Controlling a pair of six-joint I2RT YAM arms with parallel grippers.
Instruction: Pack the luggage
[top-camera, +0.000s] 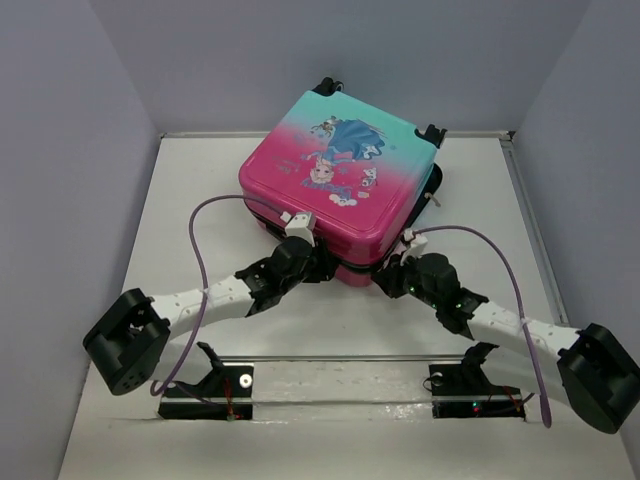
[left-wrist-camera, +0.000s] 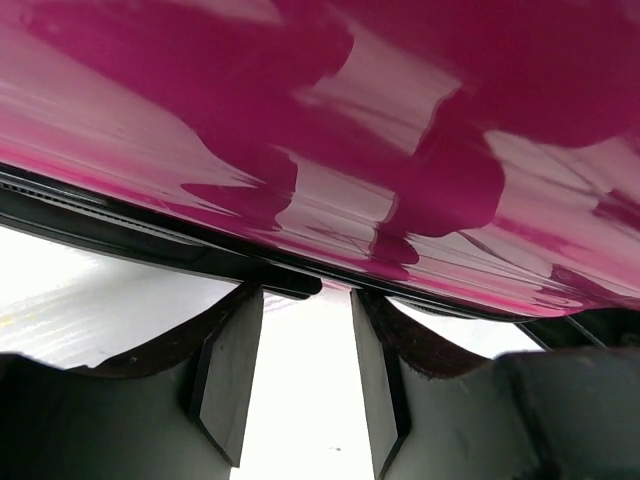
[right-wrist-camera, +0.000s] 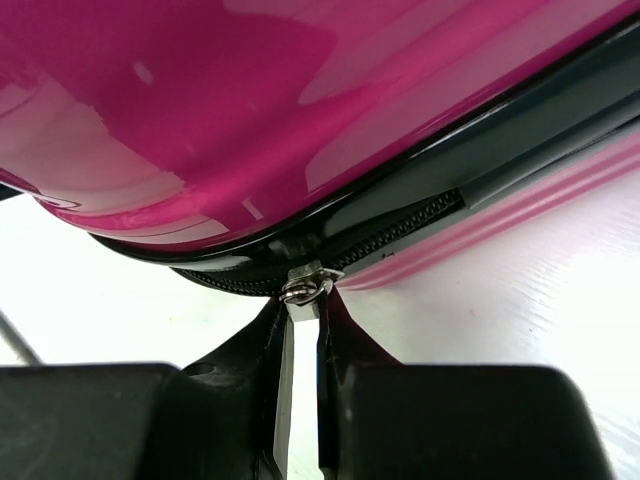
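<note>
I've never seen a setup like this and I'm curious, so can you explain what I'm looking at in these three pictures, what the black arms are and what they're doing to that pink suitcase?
These are two robot arms bolted to a white table. The wide picture comes from a fixed camera above and behind them; the other two come from cameras on the wrists. A pink and teal luggage lies flat, lid up. The left gripper sits open at the case's near edge, holding nothing. The right gripper has pinched its fingers on the metal zipper pull, apparently ready to draw the zipper along.
</note>
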